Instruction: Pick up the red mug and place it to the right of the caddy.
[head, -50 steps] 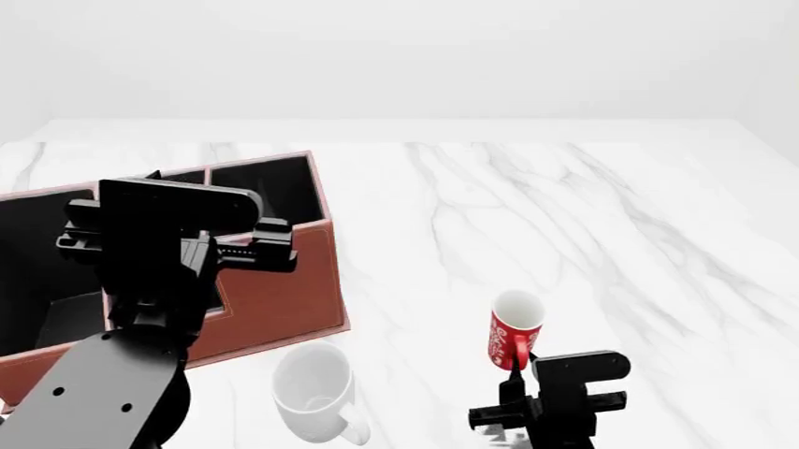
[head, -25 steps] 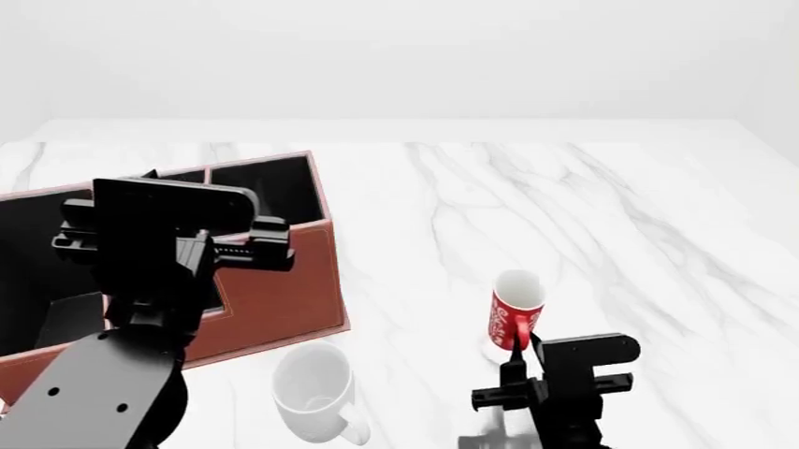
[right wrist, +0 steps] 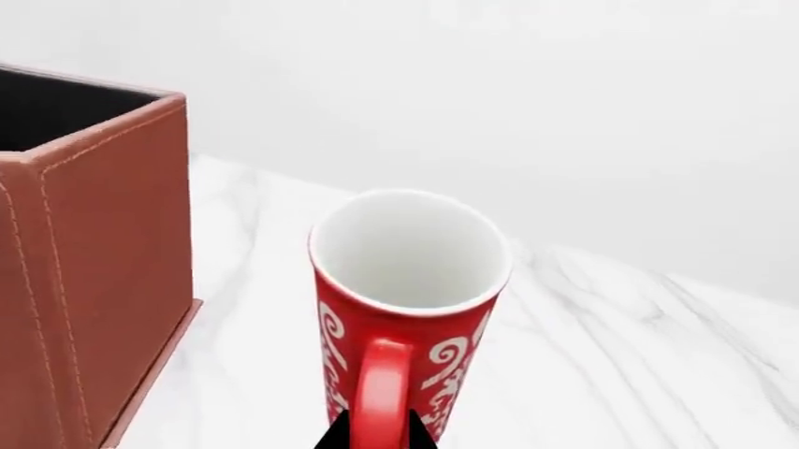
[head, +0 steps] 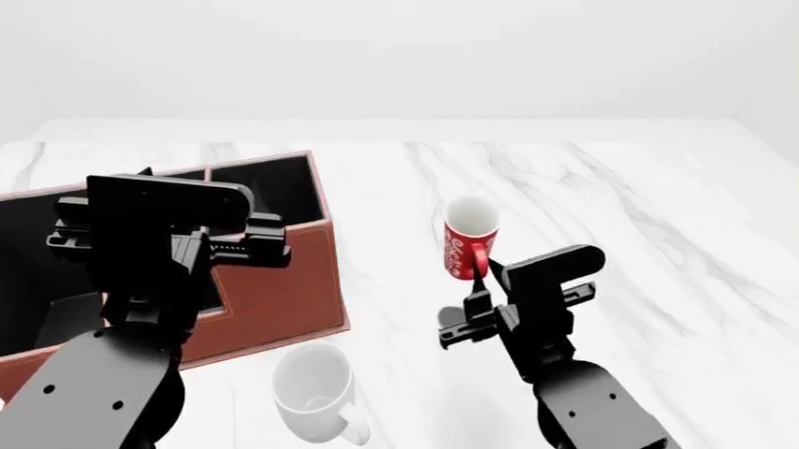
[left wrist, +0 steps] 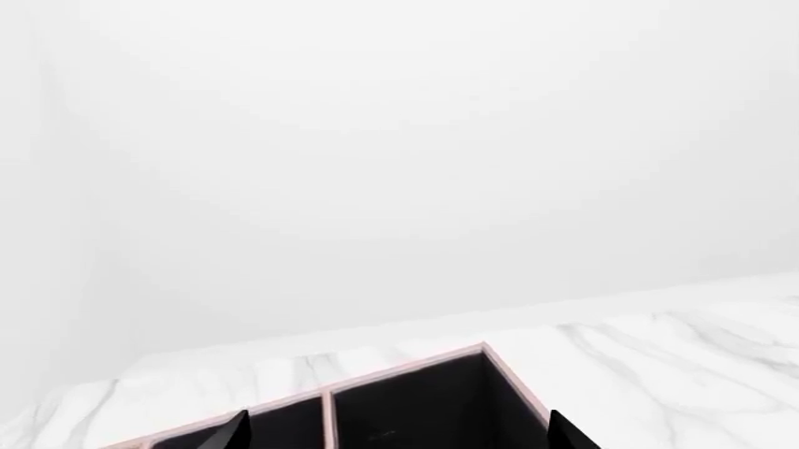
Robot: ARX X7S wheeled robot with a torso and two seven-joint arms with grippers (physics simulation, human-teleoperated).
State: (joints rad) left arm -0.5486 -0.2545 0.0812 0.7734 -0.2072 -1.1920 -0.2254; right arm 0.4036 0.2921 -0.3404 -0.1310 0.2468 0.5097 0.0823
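Observation:
The red mug (head: 470, 241) with its white swirl pattern hangs upright above the marble table (head: 624, 206), a little right of the caddy (head: 275, 290). My right gripper (head: 482, 278) is shut on its red handle (right wrist: 378, 393), with the black fingertips (right wrist: 425, 438) pressing on both sides. The right wrist view looks into the mug (right wrist: 413, 281) and its white inside, with the caddy's reddish-brown wall (right wrist: 94, 271) beside it. My left gripper (head: 265, 245) hovers over the caddy. Its fingers are spread wide above a black compartment (left wrist: 425, 412).
A larger plain white mug (head: 314, 388) stands on the table in front of the caddy's right corner, near the front edge. Bare marble stretches right of and behind the red mug.
My right gripper has lifted the red mug off the table. It carried the mug away from me and leftward, closer to the caddy. The left arm has barely moved.

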